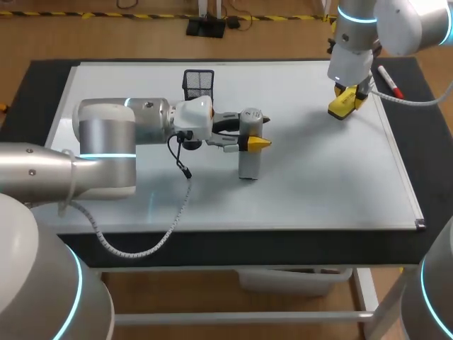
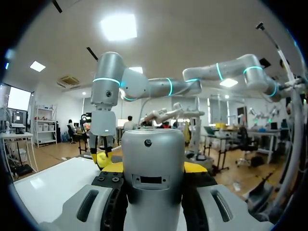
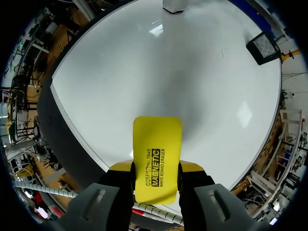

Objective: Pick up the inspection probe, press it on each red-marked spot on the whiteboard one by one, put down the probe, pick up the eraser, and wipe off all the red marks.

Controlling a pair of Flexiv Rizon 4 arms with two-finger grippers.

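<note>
The inspection probe (image 1: 250, 145), a grey cylinder, is held upright above the whiteboard (image 1: 318, 177) near its middle. My left gripper (image 1: 255, 144) is shut on it from both sides, and in the left wrist view the probe (image 2: 153, 178) fills the space between the yellow tips. At the far right of the board, my right gripper (image 1: 347, 99) is shut on the yellow eraser (image 1: 341, 106), held low over the surface. The right wrist view shows the eraser (image 3: 157, 159) clamped between the fingers above the whiteboard (image 3: 144, 72). I see no red marks on the board.
A black mesh holder (image 1: 199, 83) stands at the back of the board, behind the probe. A red-capped marker (image 1: 389, 81) lies by the board's far right edge, close to the right gripper. The board's metal frame (image 1: 403, 177) runs along the right side.
</note>
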